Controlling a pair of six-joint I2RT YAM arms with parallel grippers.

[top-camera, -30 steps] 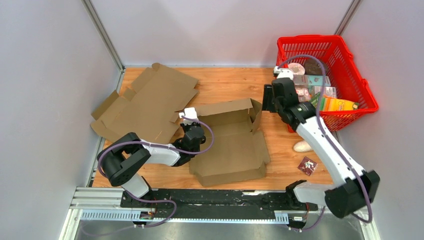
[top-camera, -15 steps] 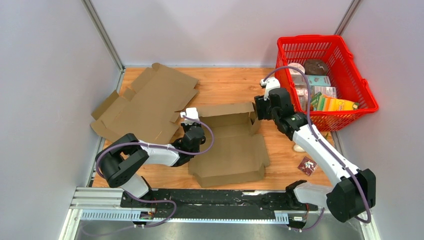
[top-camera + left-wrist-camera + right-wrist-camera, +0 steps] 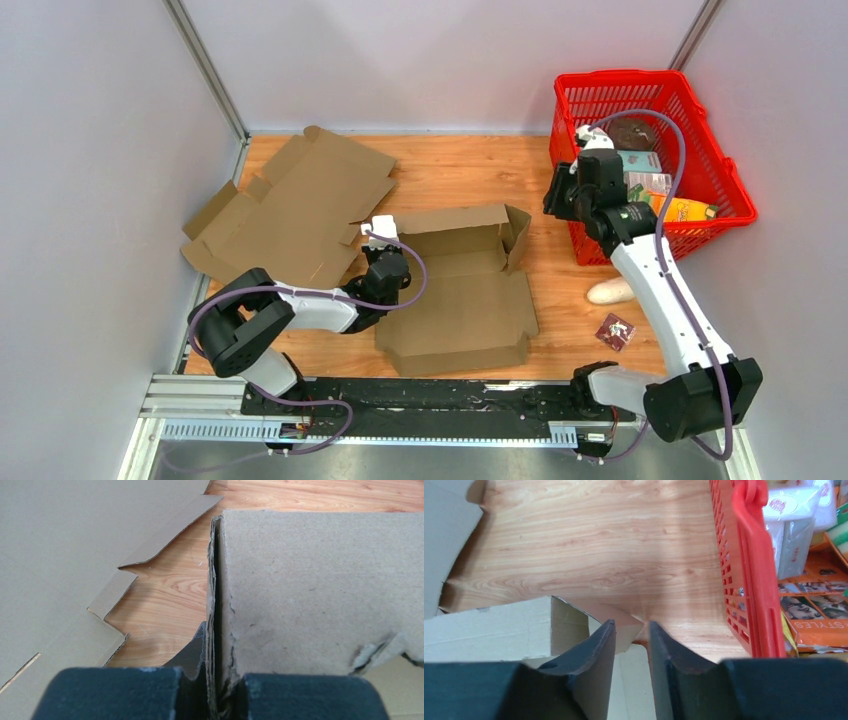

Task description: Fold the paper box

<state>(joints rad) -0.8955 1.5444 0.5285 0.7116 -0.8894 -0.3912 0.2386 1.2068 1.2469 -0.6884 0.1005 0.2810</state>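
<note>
Cardboard, half-formed, the paper box (image 3: pixel 460 290) sits on the wooden table (image 3: pixel 450 170) with its left wall clenched in the left pincer (image 3: pixel 214 682). A flat cardboard sheet (image 3: pixel 290 205) lies left of that pincer. The right pincer (image 3: pixel 631 645) hangs parted and empty near the box's far-right corner, with the red basket (image 3: pixel 744 570) just to its right. The packets (image 3: pixel 791 550) in the basket are partly cut off.

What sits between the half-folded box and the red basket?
Bare wood tabletop, nothing on it; the right wrist view shows it between box and basket.
</note>
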